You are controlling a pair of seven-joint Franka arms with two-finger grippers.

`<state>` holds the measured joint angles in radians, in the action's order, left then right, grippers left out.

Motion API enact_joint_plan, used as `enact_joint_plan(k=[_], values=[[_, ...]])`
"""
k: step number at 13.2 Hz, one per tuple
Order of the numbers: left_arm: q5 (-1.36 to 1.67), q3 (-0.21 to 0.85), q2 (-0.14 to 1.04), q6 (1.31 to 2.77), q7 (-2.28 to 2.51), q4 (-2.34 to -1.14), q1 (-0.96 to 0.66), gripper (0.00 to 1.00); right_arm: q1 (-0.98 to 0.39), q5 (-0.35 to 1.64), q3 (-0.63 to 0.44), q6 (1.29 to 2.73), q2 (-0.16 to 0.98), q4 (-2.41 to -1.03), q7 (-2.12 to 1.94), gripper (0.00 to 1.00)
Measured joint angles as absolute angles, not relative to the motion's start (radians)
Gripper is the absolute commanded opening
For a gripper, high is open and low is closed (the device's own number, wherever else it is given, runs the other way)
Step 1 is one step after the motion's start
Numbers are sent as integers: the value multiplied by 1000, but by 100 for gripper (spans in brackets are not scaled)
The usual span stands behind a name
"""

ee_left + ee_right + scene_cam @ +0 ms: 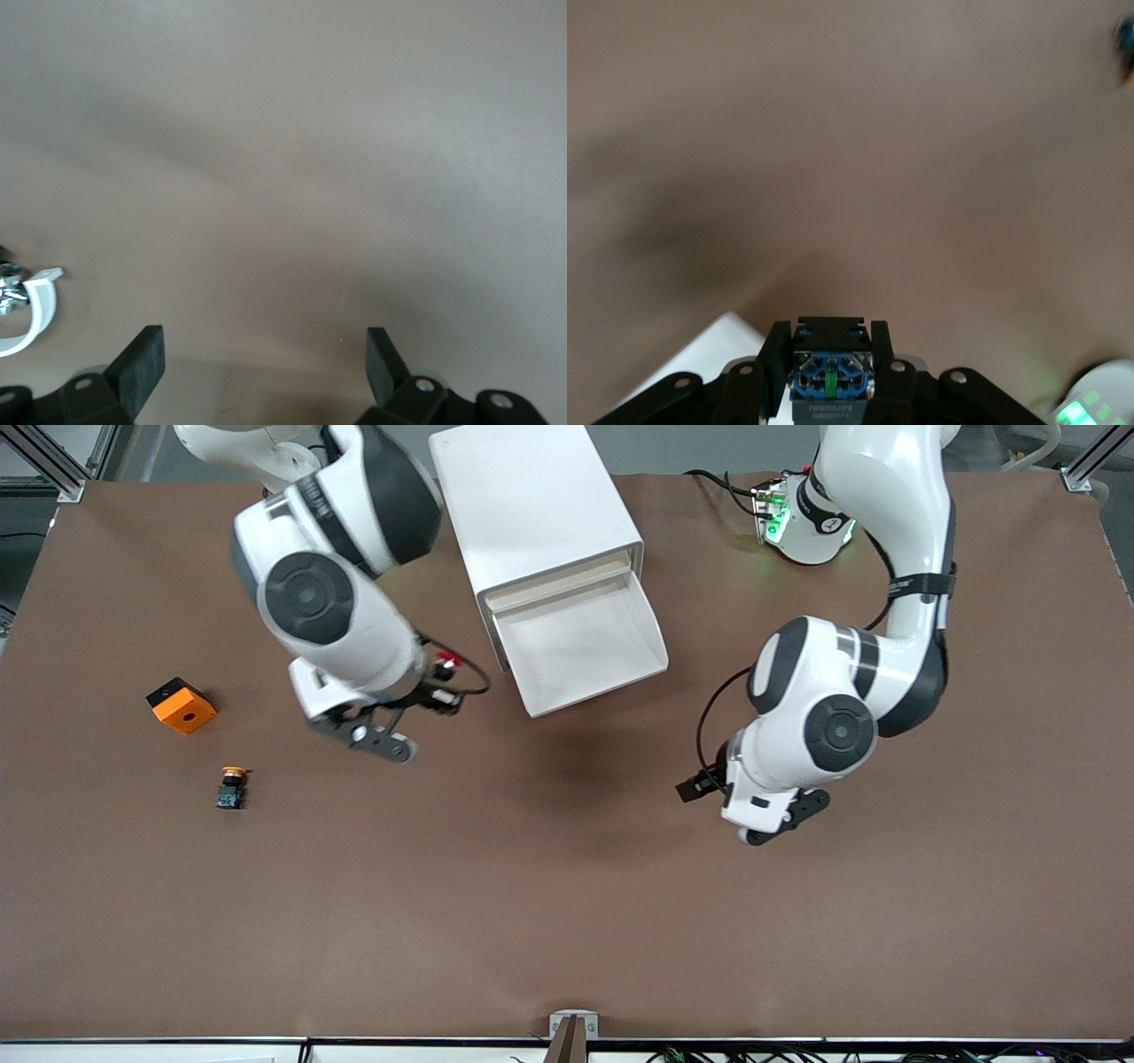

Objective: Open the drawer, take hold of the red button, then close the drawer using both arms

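The drawer stands pulled out of the white cabinet, and nothing shows inside it. My right gripper hangs over the table beside the drawer, toward the right arm's end. It is shut on the button, whose red cap pokes out. In the right wrist view the button's black body and bluish base sit clamped between the fingers of my right gripper. My left gripper is open over bare brown table toward the left arm's end. Its fingertips stand wide apart with nothing between them, my left gripper showing mostly table.
An orange square block with a hole lies near the right arm's end of the table. A switch with a yellow-orange cap lies nearer the front camera than the block. A white corner shows beside the right gripper.
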<state>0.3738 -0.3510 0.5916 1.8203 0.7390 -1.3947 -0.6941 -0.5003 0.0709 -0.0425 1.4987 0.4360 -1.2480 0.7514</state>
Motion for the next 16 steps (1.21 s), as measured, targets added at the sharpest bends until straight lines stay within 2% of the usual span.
enact_joint_plan(k=[6,12,16], values=[[356,-351,588,1909,740,-1495,-810,100,-304,41,-45,1535,469,-1261,340,32],[356,-346,523,2016,740,-1668,-914,100,-158,34,-46,1783,567,-1351,52,33],[356,-340,502,2021,750,-1703,-962,100,-84,34,-46,1899,662,-1361,-50,33]])
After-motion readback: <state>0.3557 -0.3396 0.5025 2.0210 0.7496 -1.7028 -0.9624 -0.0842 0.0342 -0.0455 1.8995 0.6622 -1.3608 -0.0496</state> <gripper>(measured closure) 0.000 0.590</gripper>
